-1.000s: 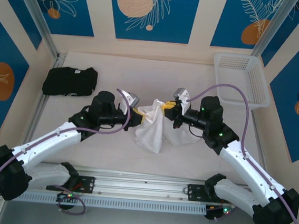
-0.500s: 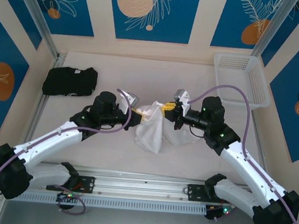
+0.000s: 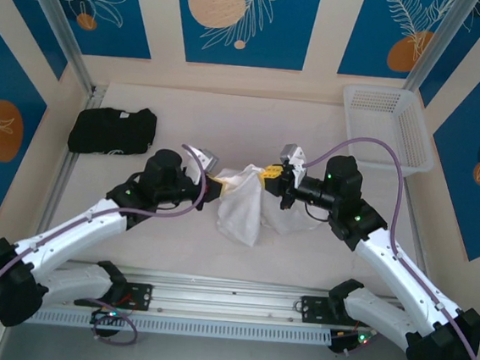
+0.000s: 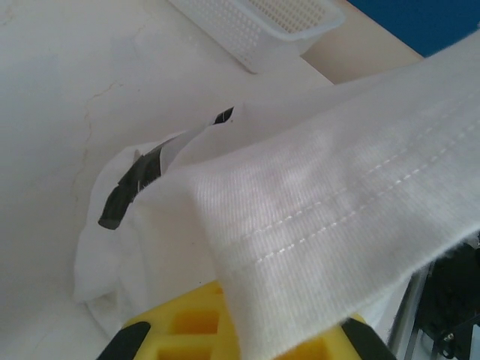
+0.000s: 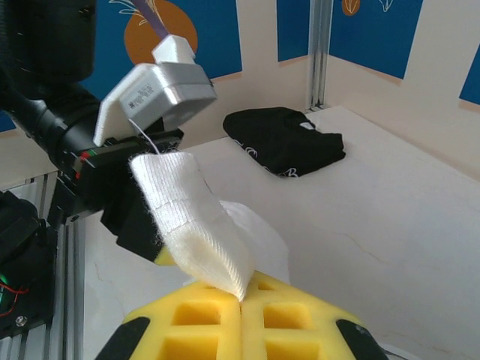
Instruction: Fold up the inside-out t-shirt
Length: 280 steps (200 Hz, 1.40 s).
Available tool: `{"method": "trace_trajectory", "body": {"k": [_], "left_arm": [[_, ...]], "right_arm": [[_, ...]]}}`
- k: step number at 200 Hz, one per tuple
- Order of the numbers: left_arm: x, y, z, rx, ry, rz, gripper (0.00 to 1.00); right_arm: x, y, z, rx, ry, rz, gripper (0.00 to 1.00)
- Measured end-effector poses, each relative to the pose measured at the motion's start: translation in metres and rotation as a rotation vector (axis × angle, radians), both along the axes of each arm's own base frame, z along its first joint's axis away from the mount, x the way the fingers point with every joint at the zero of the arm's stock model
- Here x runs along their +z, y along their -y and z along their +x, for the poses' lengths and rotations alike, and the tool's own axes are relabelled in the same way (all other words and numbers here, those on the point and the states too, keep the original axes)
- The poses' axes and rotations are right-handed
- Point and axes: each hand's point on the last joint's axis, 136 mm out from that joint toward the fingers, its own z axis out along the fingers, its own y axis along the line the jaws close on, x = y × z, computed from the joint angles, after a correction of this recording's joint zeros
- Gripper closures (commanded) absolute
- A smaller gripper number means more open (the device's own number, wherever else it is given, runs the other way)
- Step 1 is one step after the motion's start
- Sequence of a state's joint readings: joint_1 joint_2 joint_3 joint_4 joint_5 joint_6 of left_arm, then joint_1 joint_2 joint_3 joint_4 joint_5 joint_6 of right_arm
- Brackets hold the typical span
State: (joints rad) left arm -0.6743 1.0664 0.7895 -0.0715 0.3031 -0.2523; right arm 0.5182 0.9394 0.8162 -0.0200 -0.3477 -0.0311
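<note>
Starting at the left, the black folded garment point(image 3: 111, 129) lies near the far-left corner of the surface point(image 3: 313, 132), well apart from the work; a wide outward sweep of the left arm could catch it. The left hand point(image 3: 212, 182) is closed on a stitched hem band of the inside-out t-shirt point(image 3: 241, 207), which hangs bunched between both hands at mid-surface, its lower part resting on the surface. In the left wrist view the band drapes across the jaws, so the pinch may be shallow and tension could pull it free. The right hand point(image 3: 272, 176) is closed on a narrow strip of hem, near the left hand. Spreading from here could stretch a twisted bundle rather than open it. The white basket point(image 3: 389, 131) at far right could be struck if the right arm swings wide.
</note>
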Motion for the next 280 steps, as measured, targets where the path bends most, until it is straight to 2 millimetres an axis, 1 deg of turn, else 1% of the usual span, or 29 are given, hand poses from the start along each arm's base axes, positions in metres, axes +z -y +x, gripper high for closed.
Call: {"method": "trace_trajectory", "body": {"k": [21, 56, 77, 91, 104, 118, 142, 150, 158, 175, 189, 202, 216, 240, 257, 264, 271, 280], "left_arm": [[0.005, -0.005, -0.002, 0.018, 0.025, -0.010, 0.94], [0.001, -0.012, 0.004, 0.060, 0.041, 0.018, 0.98], [0.000, -0.012, 0.002, 0.049, 0.036, 0.021, 0.98], [0.003, -0.007, -0.005, 0.005, 0.028, -0.002, 0.98], [0.013, -0.001, -0.015, -0.047, 0.026, -0.055, 1.00], [0.029, 0.001, -0.029, -0.099, 0.041, -0.123, 1.00], [0.059, -0.005, -0.048, -0.141, 0.099, -0.208, 1.00], [0.066, -0.008, -0.050, -0.140, 0.118, -0.220, 1.00], [0.067, -0.010, -0.050, -0.126, 0.126, -0.218, 1.00], [0.054, -0.016, -0.042, -0.067, 0.095, -0.168, 1.00], [0.034, -0.018, -0.034, -0.025, 0.049, -0.108, 1.00], [0.009, -0.017, -0.030, -0.011, -0.014, -0.041, 0.99], [-0.007, -0.014, -0.028, -0.017, -0.048, -0.001, 0.96], [-0.015, -0.008, -0.031, -0.042, -0.058, 0.023, 0.94], [-0.019, -0.005, -0.031, -0.054, -0.058, 0.034, 0.87], [-0.021, -0.004, -0.031, -0.058, -0.059, 0.038, 0.86], [-0.022, -0.003, -0.030, -0.062, -0.058, 0.043, 0.87], [-0.024, -0.001, -0.029, -0.065, -0.056, 0.047, 0.94]], "right_arm": [[0.000, 0.002, 0.003, -0.011, -0.004, 0.002, 1.00], [0.000, 0.005, 0.005, -0.024, -0.009, 0.006, 1.00], [-0.002, 0.005, 0.005, -0.033, -0.015, -0.002, 1.00], [-0.006, 0.005, 0.006, -0.049, -0.024, -0.017, 1.00], [-0.009, 0.002, 0.007, -0.066, -0.028, -0.039, 1.00], [-0.010, 0.000, 0.012, -0.094, -0.027, -0.065, 1.00], [-0.010, -0.001, 0.026, -0.156, -0.035, -0.102, 1.00], [-0.010, 0.001, 0.029, -0.171, -0.037, -0.107, 1.00], [-0.009, 0.002, 0.030, -0.177, -0.041, -0.105, 1.00], [-0.008, 0.007, 0.034, -0.189, -0.075, -0.079, 1.00], [-0.005, 0.016, 0.038, -0.201, -0.116, -0.042, 1.00], [-0.001, 0.024, 0.040, -0.207, -0.159, 0.002, 1.00], [0.000, 0.025, 0.039, -0.185, -0.208, 0.043, 1.00], [-0.002, 0.020, 0.034, -0.136, -0.279, 0.083, 1.00], [-0.005, 0.017, 0.033, -0.115, -0.308, 0.092, 1.00], [-0.005, 0.017, 0.033, -0.114, -0.316, 0.094, 1.00], [-0.006, 0.018, 0.034, -0.116, -0.320, 0.094, 1.00], [-0.006, 0.019, 0.035, -0.121, -0.320, 0.095, 1.00]]}}
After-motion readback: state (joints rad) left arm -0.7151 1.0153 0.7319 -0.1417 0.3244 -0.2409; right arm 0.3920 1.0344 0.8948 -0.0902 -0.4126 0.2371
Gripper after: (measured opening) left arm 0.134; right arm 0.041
